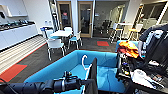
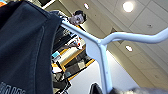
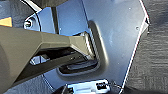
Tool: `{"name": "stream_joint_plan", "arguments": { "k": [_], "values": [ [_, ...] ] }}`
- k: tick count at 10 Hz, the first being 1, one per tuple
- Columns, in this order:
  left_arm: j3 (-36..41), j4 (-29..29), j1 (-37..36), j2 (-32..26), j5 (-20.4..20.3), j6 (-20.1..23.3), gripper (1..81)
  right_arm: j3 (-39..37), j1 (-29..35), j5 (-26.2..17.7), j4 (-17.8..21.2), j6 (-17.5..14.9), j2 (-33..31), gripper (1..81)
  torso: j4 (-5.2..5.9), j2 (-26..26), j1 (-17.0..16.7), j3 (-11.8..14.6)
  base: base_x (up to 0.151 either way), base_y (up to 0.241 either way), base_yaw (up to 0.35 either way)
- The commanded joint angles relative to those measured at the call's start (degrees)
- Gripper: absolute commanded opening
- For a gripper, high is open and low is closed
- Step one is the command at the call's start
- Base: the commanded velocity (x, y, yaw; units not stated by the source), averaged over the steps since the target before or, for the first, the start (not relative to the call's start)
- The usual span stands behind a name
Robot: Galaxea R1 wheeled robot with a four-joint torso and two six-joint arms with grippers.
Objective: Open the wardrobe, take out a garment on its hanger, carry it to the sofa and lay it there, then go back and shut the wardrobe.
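Observation:
The bright blue sofa [image 1: 105, 72] lies directly ahead in the head view, its open seat [image 1: 62, 62] nearest me. My left arm reaches in from the left, and my left gripper [image 1: 86, 82] is shut on the thin white hanger [image 1: 85, 62], whose hook stands up over the sofa seat. The black garment [image 1: 94, 75] hangs from it beside the gripper. In the left wrist view the hanger [image 2: 100, 47] spreads both arms overhead, with the black garment [image 2: 25, 50] draped over one shoulder of it. The right wrist view shows dark carpet [image 3: 152, 62] beneath the robot's own parts.
Orange clothing [image 1: 128, 47] and dark clothes [image 1: 156, 42] are piled on a cluttered stand at the right, close to the sofa's end. A white table [image 1: 60, 33] with white chairs stands beyond the sofa. A counter [image 1: 17, 32] runs along the left wall. A person [image 2: 78, 17] appears behind the hanger.

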Motion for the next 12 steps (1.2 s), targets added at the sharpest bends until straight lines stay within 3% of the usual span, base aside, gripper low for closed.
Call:
{"name": "stream_joint_plan", "arguments": {
  "k": [1,8,12],
  "values": [
    [2.1,1.6,-7.9,-0.5,-3.3,1.2,1.0,0.5,1.3,-3.3,-0.5,-0.3,0.8,81.1,0.0,0.0,0.0,0.0,0.101,0.0,0.0],
    [2.1,1.5,-7.9,-0.8,-3.8,1.1,1.0,0.5,1.4,-3.3,-0.5,-0.3,0.8,81.1,0.0,0.0,0.0,-0.6,0.113,0.0,0.0],
    [2.2,1.6,-7.9,-0.9,-3.8,1.1,1.0,0.5,1.5,-3.3,-0.6,-0.3,0.8,81.1,0.0,0.0,0.1,-0.6,0.06,0.0,0.0]
  ]
}}
